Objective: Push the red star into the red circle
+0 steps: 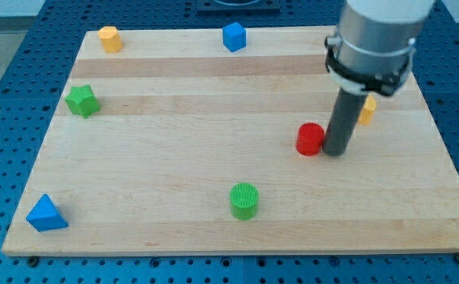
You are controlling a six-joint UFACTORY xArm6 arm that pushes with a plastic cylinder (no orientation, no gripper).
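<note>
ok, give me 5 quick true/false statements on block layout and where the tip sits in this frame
1. My tip sits just to the view's right of the red circle. True.
2. A red star is plainly visible on the board. False: none shows; it may be hidden behind the rod.
3. The green cylinder lies near the view's bottom, centre. True.
4. The green star is at the view's right edge. False: it is at the left.
5. The blue triangular block is at the view's top. False: it is at the bottom left; the blue block at the top is a different shape.
</note>
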